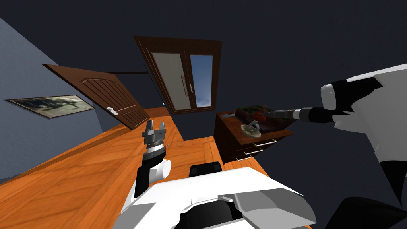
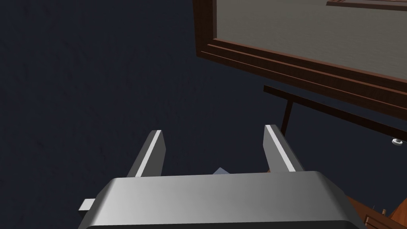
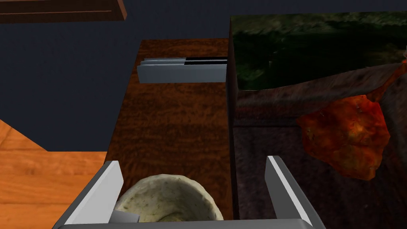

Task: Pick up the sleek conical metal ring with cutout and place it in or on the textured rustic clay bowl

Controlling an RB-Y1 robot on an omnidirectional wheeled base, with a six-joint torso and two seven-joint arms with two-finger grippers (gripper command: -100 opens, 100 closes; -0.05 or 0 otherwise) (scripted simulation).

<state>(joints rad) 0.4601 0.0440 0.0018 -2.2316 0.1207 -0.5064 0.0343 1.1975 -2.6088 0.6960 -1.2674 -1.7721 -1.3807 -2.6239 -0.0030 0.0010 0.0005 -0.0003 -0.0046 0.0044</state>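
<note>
Head view: dresser point(image 1: 234, 145) is standing by the wall. Bowl point(image 1: 250, 132) is sitting on its top, with the grey ring point(image 1: 253, 126) lying in the bowl. Right arm point(image 1: 306, 114) is reaching out level over the dresser. Left gripper point(image 1: 155, 127) is pointing up over the floor point(image 1: 79, 167).

Left wrist view: left gripper point(image 2: 213, 131) is holding its fingers apart, empty.

Right wrist view: right gripper point(image 3: 193, 162) is standing open and empty. The bowl point(image 3: 171, 196) is showing between its fingers, and a dark box point(image 3: 310, 135) is sitting just beside the bowl.
</note>
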